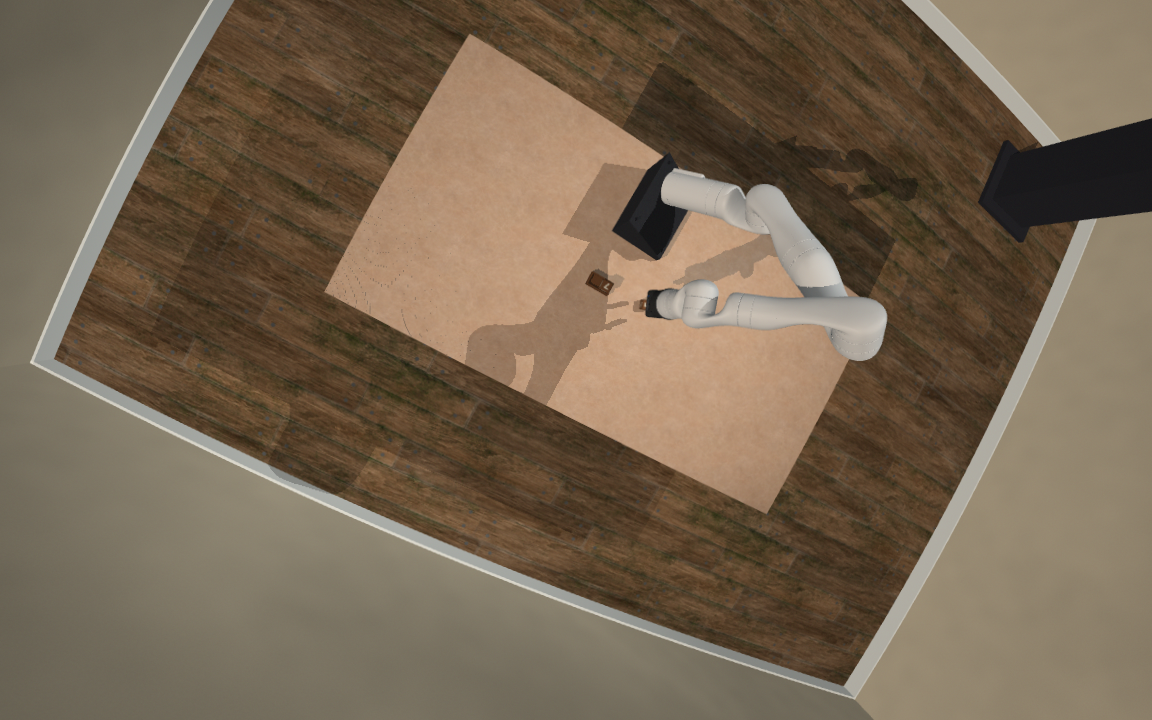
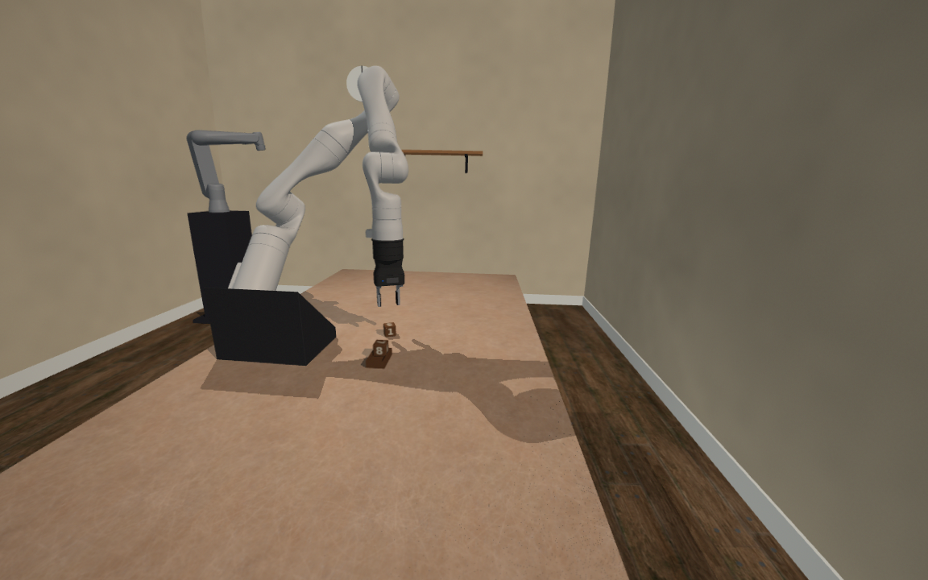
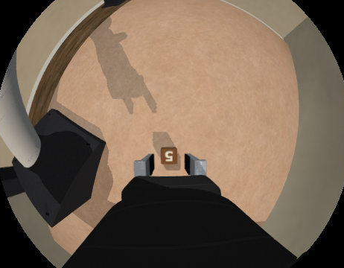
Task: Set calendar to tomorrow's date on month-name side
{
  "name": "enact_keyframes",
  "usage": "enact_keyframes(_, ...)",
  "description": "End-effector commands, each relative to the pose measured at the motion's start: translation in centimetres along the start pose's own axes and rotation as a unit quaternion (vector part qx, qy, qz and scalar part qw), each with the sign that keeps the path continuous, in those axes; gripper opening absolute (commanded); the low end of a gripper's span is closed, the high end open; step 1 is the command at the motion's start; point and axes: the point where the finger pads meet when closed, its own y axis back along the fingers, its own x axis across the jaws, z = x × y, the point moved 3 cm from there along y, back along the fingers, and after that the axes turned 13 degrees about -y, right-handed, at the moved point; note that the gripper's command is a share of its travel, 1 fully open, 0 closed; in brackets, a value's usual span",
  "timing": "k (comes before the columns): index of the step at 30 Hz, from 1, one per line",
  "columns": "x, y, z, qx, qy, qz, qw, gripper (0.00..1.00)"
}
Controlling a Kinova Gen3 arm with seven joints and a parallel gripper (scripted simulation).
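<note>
A brown cube stands on the table outside the tray. Its top shows a 5, upside down in the wrist view, and the exterior view shows a 1 on its side. The brown tray lies nearer the exterior camera. A second cube stands in it and shows an 8 to that camera. The month's name cannot be read. My gripper is open and empty, pointing down above the first cube, with a finger to either side of it in the wrist view.
The arm's black base stands beside the tray and the cubes. A black pedestal with a grey arm stands farther off. The table has its edges away from the cubes. The arm's shadow falls near the tray.
</note>
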Motion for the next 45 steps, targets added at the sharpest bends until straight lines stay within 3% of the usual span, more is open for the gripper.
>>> enact_keyframes(1,0.0,-0.2,0.0,0.0,0.0,-0.001,1.0,0.87)
enact_keyframes(45,0.0,-4.7,0.0,0.0,0.0,-0.001,1.0,0.87)
